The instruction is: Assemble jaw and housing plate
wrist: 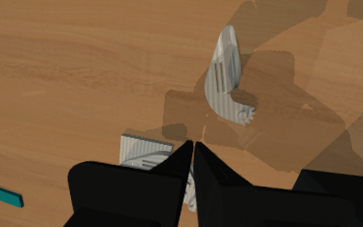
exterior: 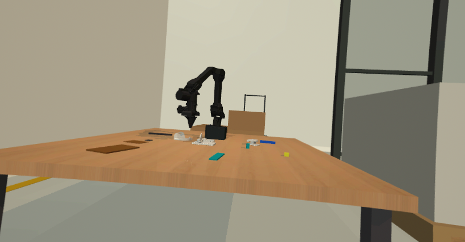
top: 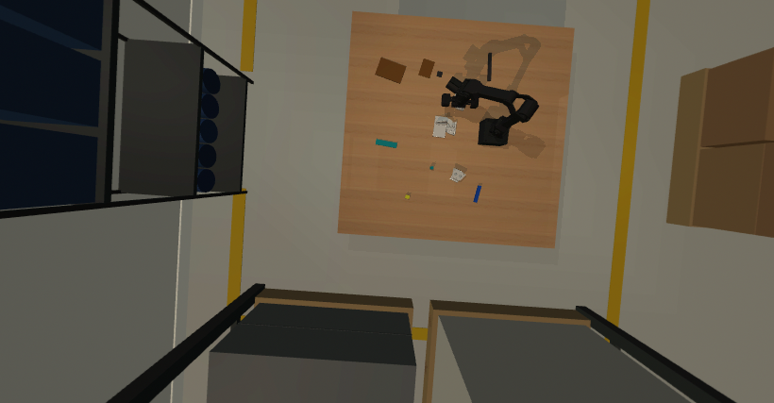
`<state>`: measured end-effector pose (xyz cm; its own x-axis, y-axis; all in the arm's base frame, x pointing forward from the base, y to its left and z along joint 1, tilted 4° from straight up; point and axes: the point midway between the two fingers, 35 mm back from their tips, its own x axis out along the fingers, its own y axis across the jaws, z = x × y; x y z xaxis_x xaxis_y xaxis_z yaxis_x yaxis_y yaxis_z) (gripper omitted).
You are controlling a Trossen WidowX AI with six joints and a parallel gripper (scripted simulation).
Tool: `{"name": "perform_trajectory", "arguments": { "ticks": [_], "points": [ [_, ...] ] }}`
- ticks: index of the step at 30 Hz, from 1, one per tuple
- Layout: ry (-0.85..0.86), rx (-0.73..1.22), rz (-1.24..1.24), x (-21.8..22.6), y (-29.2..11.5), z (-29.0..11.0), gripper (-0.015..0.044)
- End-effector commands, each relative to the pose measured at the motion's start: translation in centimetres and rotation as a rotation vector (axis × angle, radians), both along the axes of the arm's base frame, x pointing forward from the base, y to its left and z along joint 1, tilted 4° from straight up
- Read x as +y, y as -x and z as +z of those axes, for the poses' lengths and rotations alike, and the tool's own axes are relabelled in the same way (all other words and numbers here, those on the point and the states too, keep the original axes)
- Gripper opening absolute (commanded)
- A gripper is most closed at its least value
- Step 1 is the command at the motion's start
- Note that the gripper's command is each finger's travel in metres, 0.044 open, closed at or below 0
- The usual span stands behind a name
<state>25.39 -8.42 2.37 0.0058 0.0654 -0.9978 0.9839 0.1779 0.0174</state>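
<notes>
My gripper (exterior: pixel 190 127) (wrist: pixel 193 146) is shut with nothing between its fingertips, above the table. The loose white jaw (wrist: pixel 214 94) (exterior: pixel 179 136) lies on the table, ahead of the fingertips in the wrist view; in the top view the arm mostly hides it. The white base (top: pixel 439 130) (exterior: pixel 210 143) (wrist: pixel 130 144) carries the other jaw (wrist: pixel 159 159) (exterior: pixel 200 138); my fingers partly cover both in the wrist view. The free pin cannot be made out. The white housing plate (top: pixel 457 175) (exterior: pixel 252 141) lies apart from the base, towards the blue bar.
A teal bar (top: pixel 386 143) (exterior: pixel 216 156) (wrist: pixel 2 193), small teal block (top: pixel 431 167) (exterior: pixel 248 145), yellow cube (top: pixel 408 196) (exterior: pixel 286 154) and blue bar (top: pixel 477 193) (exterior: pixel 267 141) lie around. Two brown plates (top: pixel 390 70) (top: pixel 427 68), a small dark block (top: pixel 439 74) and a black bar (top: pixel 489 66) are opposite.
</notes>
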Motion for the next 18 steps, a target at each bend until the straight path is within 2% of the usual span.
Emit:
{"name": "perform_trajectory", "arguments": {
  "ticks": [1,13,18],
  "points": [
    [0.000,0.000,0.000,0.00,0.00,0.00,0.0000],
    [0.000,0.000,0.000,0.00,0.00,0.00,0.0000],
    [0.000,0.000,0.000,0.00,0.00,0.00,0.0131]
  ]
}}
